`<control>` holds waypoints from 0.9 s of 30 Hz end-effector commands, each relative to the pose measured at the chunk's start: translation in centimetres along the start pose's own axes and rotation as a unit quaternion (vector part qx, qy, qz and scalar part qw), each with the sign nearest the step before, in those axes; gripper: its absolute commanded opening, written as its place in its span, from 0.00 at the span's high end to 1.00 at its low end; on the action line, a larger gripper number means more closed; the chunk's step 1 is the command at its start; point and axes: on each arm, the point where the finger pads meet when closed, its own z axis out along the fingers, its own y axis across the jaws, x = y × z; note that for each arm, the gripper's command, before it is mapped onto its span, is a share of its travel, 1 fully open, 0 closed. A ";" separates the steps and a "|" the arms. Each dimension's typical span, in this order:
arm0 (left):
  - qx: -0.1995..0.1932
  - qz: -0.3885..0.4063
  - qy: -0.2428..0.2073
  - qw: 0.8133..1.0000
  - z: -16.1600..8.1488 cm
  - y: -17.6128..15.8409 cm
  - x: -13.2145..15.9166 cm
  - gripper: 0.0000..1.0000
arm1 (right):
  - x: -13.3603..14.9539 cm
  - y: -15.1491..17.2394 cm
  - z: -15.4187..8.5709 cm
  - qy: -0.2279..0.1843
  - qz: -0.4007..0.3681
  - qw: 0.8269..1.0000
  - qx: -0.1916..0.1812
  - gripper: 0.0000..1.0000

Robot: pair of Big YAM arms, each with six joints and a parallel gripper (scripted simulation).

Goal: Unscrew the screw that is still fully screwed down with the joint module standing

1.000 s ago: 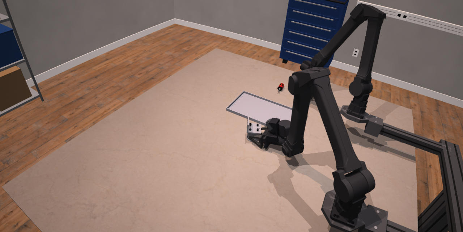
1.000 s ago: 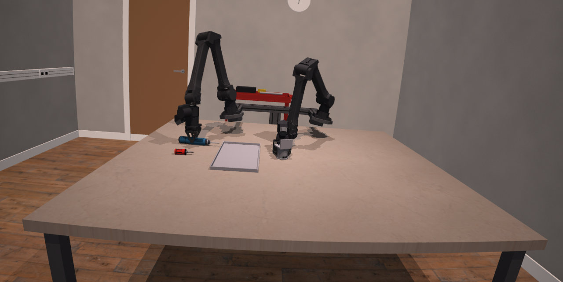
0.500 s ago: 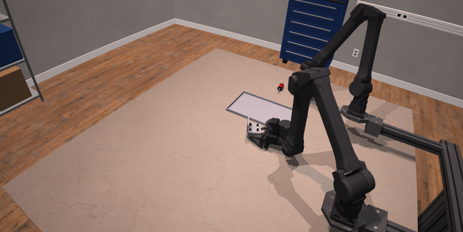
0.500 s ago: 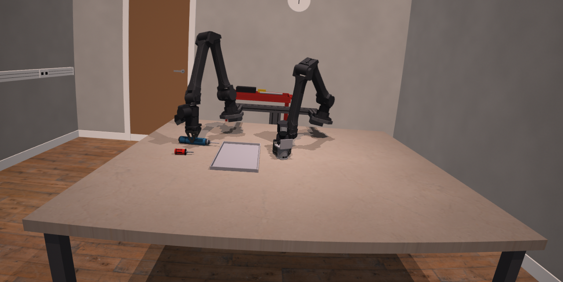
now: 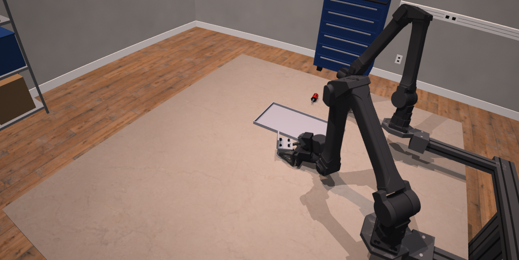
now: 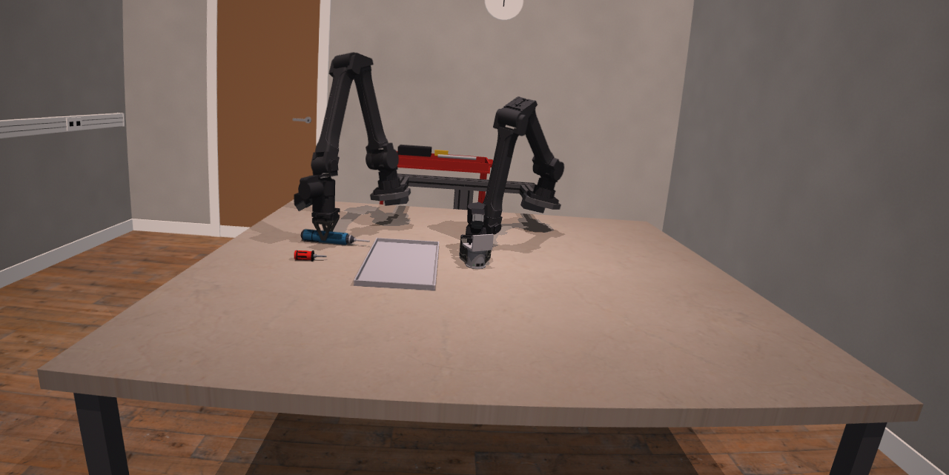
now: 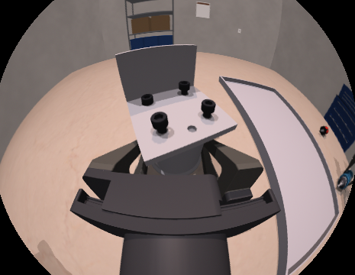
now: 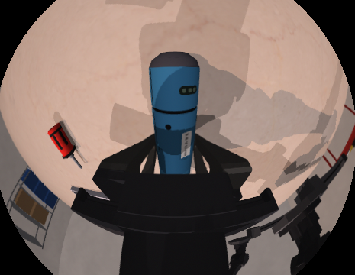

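caution: if the left gripper (image 5: 287, 154) (image 6: 475, 249) (image 7: 175, 138) braces the joint module (image 6: 476, 261) (image 7: 179, 162) loosely, pressing off-axis may tip it. a proud neighbour could be engaged in error. the seated black socket-head screw (image 5: 280, 145) (image 7: 146, 100) sits low, upper left on the bracket (image 5: 284, 143) (image 6: 483, 242) (image 7: 173, 126), left-wrist view. left fingers stand part-open around the module; right gripper (image 6: 324, 233) (image 8: 175, 162) straddles the blue electric screwdriver (image 6: 311, 236) (image 7: 346, 179) (image 8: 175, 92), part-open; clamping cannot be confirmed on either.
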 end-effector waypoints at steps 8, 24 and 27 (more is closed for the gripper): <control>0.000 -0.004 -0.007 1.000 0.3 -0.3 -0.6 0.41 | -0.4 0.8 -0.3 -0.003 -0.001 1.000 -0.009 0.57; 0.000 -0.004 -0.007 1.000 0.3 -0.3 -0.6 0.41 | -0.4 0.8 -0.3 -0.003 -0.001 1.000 -0.009 0.58; 0.000 -0.004 -0.007 1.000 0.3 -0.3 -0.6 0.41 | -0.4 0.8 -0.3 -0.003 -0.001 1.000 -0.009 0.58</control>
